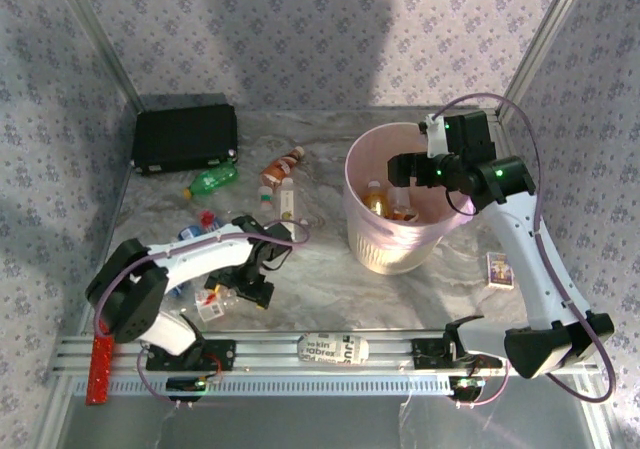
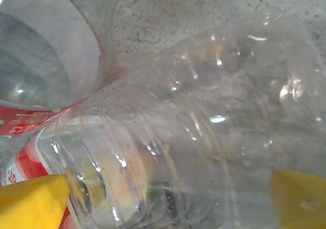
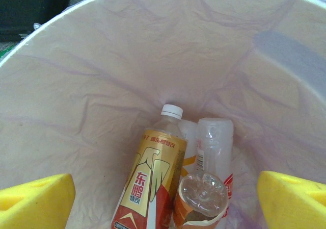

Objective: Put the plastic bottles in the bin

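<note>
clear plastic bottle [image 2: 204, 127] right between the jaws of the released, wide-open left gripper [image 2: 168, 188]

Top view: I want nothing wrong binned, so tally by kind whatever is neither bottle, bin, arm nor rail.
Black flat case: 1
Small picture card: 1
Printed black-and-white strip: 1
Red perforated bar: 1
Total: 4

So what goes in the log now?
left gripper: open, clear bottle between jaws | right gripper: open above bin | inside: bottles
</note>
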